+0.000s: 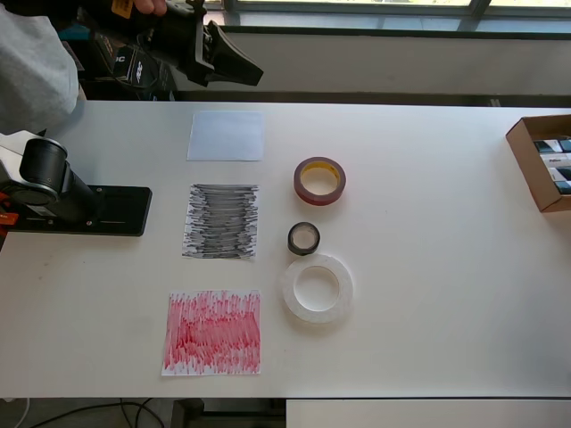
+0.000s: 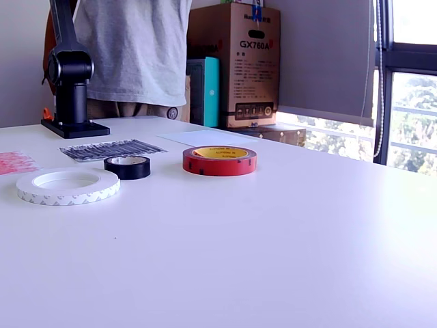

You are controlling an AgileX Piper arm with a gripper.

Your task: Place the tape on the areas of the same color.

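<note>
Three rolls lie on the white table in a column. The dark-red roll (image 1: 320,180) (image 2: 219,160) is farthest, the small black roll (image 1: 303,238) (image 2: 127,167) is in the middle, and the large translucent white roll (image 1: 318,288) (image 2: 67,186) is nearest. To their left in the overhead view lie the plain white sheet (image 1: 227,135) (image 2: 208,139), the black-scribbled sheet (image 1: 221,221) (image 2: 113,149) and the red-scribbled sheet (image 1: 213,333) (image 2: 13,162). All three sheets are bare. My gripper (image 1: 252,73) hangs raised beyond the table's far edge, jaws together, holding nothing. It is out of the exterior view.
The arm's black base (image 1: 80,209) (image 2: 72,126) stands at the overhead view's left. A person in a grey shirt (image 1: 31,62) (image 2: 130,55) stands behind it. An open cardboard box (image 1: 542,160) sits at the table's right edge. A brown carton (image 2: 235,65) stands beyond the table.
</note>
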